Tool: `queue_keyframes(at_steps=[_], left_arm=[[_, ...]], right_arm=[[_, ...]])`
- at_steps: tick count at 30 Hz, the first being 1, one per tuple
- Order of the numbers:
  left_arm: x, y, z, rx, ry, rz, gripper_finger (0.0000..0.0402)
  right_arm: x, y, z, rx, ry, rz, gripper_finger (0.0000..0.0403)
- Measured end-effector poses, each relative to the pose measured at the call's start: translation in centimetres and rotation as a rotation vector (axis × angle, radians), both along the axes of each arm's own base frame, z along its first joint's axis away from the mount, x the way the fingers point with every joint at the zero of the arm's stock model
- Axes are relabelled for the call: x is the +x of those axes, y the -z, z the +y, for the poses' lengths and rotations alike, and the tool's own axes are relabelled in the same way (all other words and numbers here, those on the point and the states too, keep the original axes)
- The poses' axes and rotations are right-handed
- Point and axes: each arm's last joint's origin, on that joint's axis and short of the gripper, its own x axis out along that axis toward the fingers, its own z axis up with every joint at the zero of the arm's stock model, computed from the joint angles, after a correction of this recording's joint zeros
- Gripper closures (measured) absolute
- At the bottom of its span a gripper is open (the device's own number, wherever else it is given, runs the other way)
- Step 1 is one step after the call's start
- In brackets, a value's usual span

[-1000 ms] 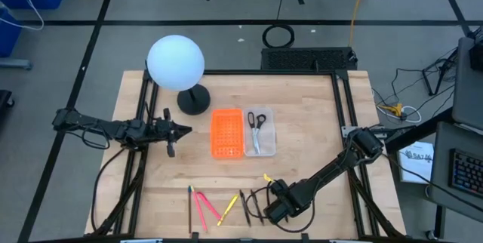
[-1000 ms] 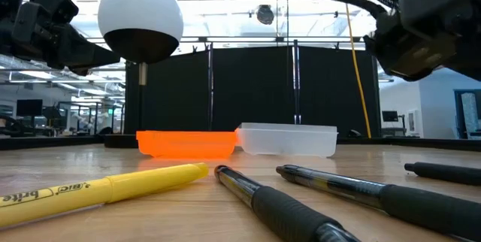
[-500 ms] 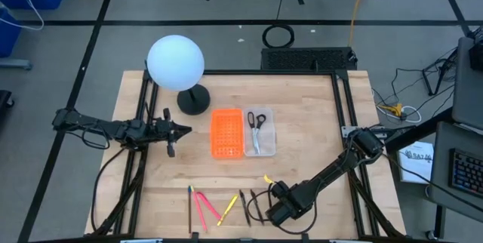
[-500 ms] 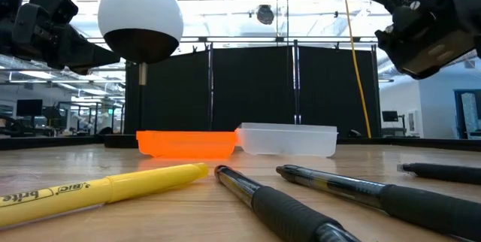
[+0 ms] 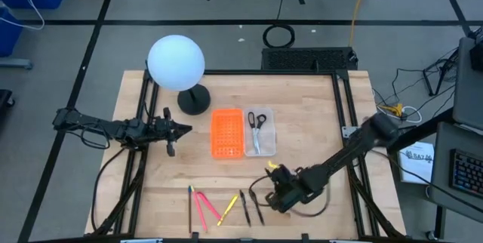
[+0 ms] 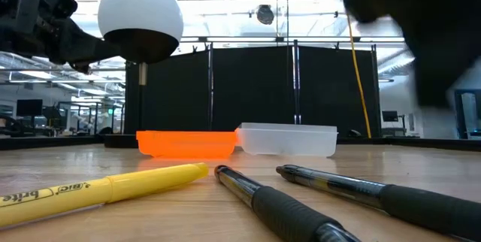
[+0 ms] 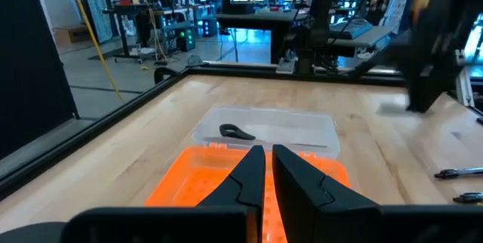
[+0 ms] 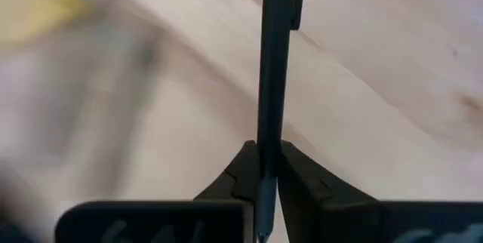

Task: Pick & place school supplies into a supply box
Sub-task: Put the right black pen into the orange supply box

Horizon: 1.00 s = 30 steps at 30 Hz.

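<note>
My right gripper (image 5: 276, 179) hangs over the table's near right part, shut on a dark pen (image 8: 272, 62). More school supplies lie near the front edge: pink pens (image 5: 202, 207), a yellow one (image 5: 227, 207) and two dark pens (image 5: 251, 206). The clear supply box (image 5: 259, 132) at mid-table holds black-handled scissors (image 5: 256, 120). My left gripper (image 5: 175, 130) hovers left of the trays, shut and holding nothing. Its fingers (image 7: 268, 171) point at the orange tray (image 7: 196, 183). My right gripper pinches the dark pen's shaft (image 8: 269, 133) between its two fingers. The pen runs crosswise to the fingers, its clip end (image 8: 296, 1) toward the top of my right wrist view. It is lifted clear of the table.
A bright orange perforated tray (image 5: 227, 133) stands against the clear box's left side. A white globe lamp (image 5: 176, 62) on a dark foot (image 5: 193, 101) stands at the back left. Bare wood lies between the trays and the pens.
My right gripper has risen from the table's near edge and gone toward the far edge with a dark pen. That pen lay at the right in the low view and is now off the table. The other pens lie where they were.
</note>
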Motion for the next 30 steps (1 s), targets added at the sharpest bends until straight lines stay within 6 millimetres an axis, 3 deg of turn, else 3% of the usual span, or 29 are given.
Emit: queue_keyframes(at_steps=[3,7,11,16,19,30], left_arm=[[0.0,-0.2,0.0,-0.004,-0.012,-0.021,0.0364],[0.0,-0.3,0.0,-0.011,-0.014,-0.033,0.0364],[0.0,-0.6,0.0,-0.014,-0.016,-0.062,0.0364],[0.0,-0.8,0.0,-0.015,-0.016,-0.078,0.0364],[0.0,-0.8,0.0,0.001,-0.016,-0.075,0.0364],[0.0,-0.7,0.1,0.063,-0.022,-0.062,0.0364]], right_arm=[[-0.1,-3.0,-1.7,-0.018,0.031,-0.12,0.0383],[0.5,-6.7,-5.7,-0.06,0.141,-0.289,0.0383],[1.9,-8.1,-10.2,-0.044,0.212,-0.338,0.0383],[4.2,-7.2,-15.3,-0.038,0.219,-0.315,0.0383],[5.3,-5.1,-17.5,-0.022,0.187,-0.234,0.0383],[7.7,0.1,-22.3,0.072,0.193,-0.107,0.0383]])
